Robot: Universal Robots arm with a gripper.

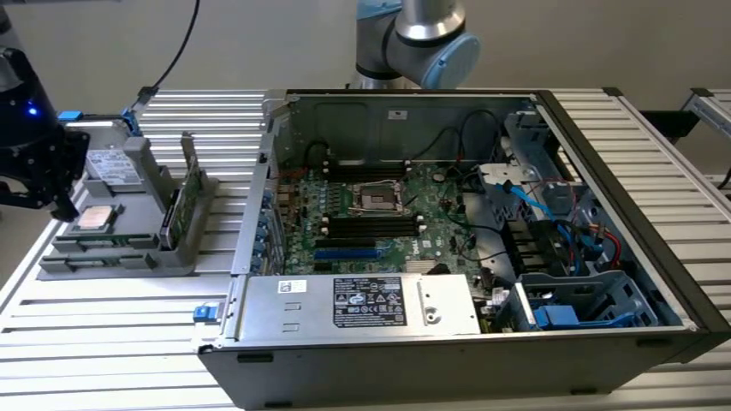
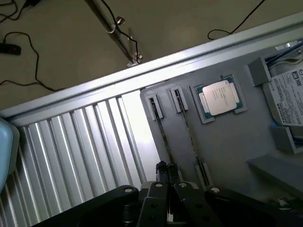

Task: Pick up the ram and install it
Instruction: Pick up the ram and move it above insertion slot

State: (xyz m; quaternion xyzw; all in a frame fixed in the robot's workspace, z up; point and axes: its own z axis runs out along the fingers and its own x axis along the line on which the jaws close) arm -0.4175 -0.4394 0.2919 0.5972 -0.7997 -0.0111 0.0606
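Observation:
The ram [image 1: 181,210] is a green stick standing on edge in a grey holder [image 1: 103,257] at the exterior view's left, beside the open computer case [image 1: 457,342]. In the wrist view it shows edge-on as a thin dark strip [image 2: 160,132] in a holder slot, with a second strip [image 2: 189,137] in the slot beside it. My gripper [image 1: 57,204] hangs over the holder's outer end, apart from the ram. Its black fingers [image 2: 165,169] are shut with nothing between them, and they sit above the end of the nearer strip.
The holder also carries a silver processor chip [image 2: 220,98] and a labelled drive [image 2: 289,94]. Inside the case, the motherboard's black memory slots [image 1: 354,227] lie near the processor socket [image 1: 377,197]. A power supply [image 1: 359,304] and cables [image 1: 571,231] fill the case's front and right. The ribbed table [image 1: 103,342] surrounds everything.

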